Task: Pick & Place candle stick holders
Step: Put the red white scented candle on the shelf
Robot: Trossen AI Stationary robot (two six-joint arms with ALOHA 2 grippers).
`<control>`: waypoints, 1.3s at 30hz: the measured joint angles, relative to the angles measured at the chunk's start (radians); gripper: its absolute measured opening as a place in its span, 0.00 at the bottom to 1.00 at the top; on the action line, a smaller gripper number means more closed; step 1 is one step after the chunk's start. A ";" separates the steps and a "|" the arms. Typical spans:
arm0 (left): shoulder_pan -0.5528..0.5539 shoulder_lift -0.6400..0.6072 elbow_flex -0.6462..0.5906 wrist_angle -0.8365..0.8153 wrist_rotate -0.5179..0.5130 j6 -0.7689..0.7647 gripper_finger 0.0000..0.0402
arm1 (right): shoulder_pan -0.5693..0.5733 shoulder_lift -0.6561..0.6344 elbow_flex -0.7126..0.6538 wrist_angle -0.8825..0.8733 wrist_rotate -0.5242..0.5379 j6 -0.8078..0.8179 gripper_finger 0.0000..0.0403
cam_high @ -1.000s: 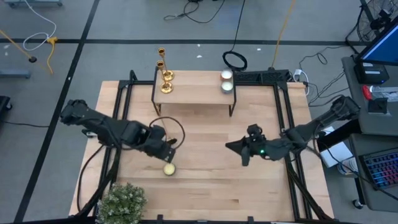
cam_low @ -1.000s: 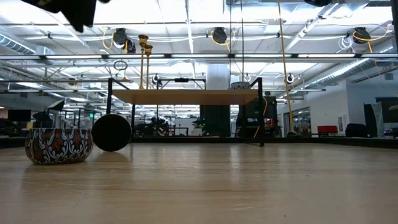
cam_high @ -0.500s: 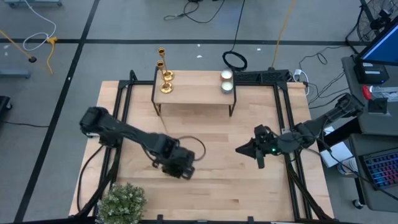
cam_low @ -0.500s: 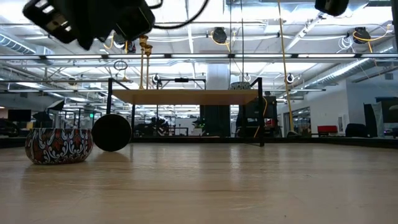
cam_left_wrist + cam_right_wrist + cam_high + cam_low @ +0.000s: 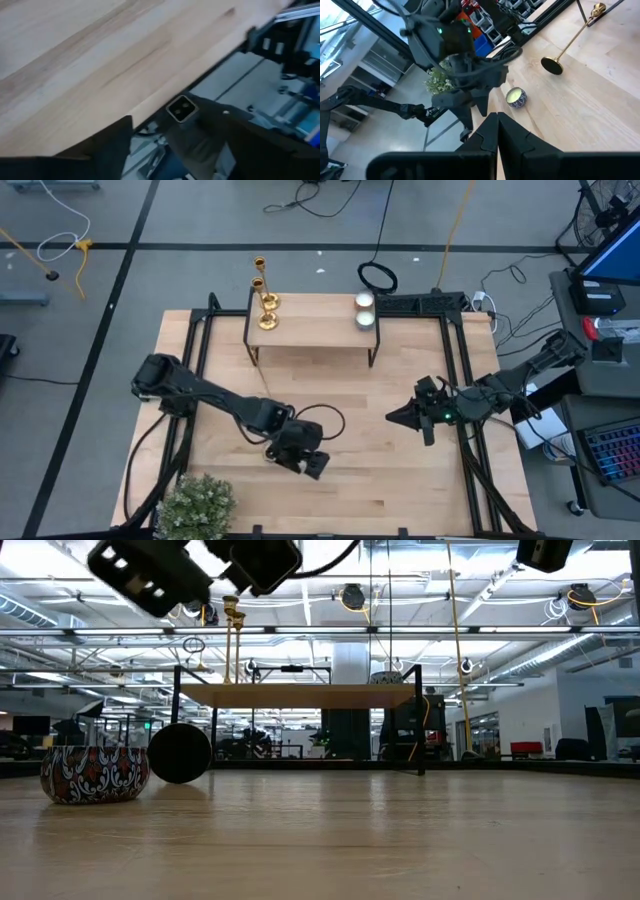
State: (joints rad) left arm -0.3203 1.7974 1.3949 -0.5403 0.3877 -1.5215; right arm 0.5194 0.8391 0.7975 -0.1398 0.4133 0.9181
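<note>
I read no lettering anywhere; my right gripper (image 5: 497, 131) hangs pressed together at 3 o'clock, my left gripper's (image 5: 312, 466) fingers I cannot tell.

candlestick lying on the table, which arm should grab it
Probably left. The left end effector hangs close beside the fallen candlestick and the small candle; the right end effector sits farther off to the right.

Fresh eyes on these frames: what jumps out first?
Two tall shiny gold candlesticks stand on the raised wooden shelf's left end; a third lies on its side on the table near a patterned candle tin. The left end effector hangs above the table's front middle.
</note>
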 joint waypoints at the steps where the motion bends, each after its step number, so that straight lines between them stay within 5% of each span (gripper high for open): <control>1: 0.002 -0.001 0.000 0.021 0.000 0.000 0.82 | 0.000 0.000 0.000 0.000 -0.003 -0.003 0.00; 10: 0.005 0.001 0.001 0.089 0.009 0.142 0.95 | 0.015 0.001 0.000 -0.001 -0.025 -0.022 0.00; 15: -0.016 0.002 0.097 -0.106 -0.151 0.342 0.90 | 0.020 0.002 0.000 -0.002 -0.025 -0.022 0.00; 20: -0.062 0.001 0.221 -0.439 -0.426 0.458 0.81 | 0.020 0.002 0.000 -0.003 -0.025 -0.017 0.00; 29: -0.045 0.002 0.183 -0.745 -0.235 0.116 0.78 | 0.020 0.002 0.000 -0.003 -0.025 -0.017 0.00; 39: -0.017 0.002 0.183 -0.695 -0.282 0.008 0.82 | 0.020 0.002 0.000 0.000 -0.024 -0.015 0.00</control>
State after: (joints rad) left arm -0.3372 1.7992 1.5784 -1.2355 0.1053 -1.5136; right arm 0.5396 0.8406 0.7975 -0.1394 0.3893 0.9035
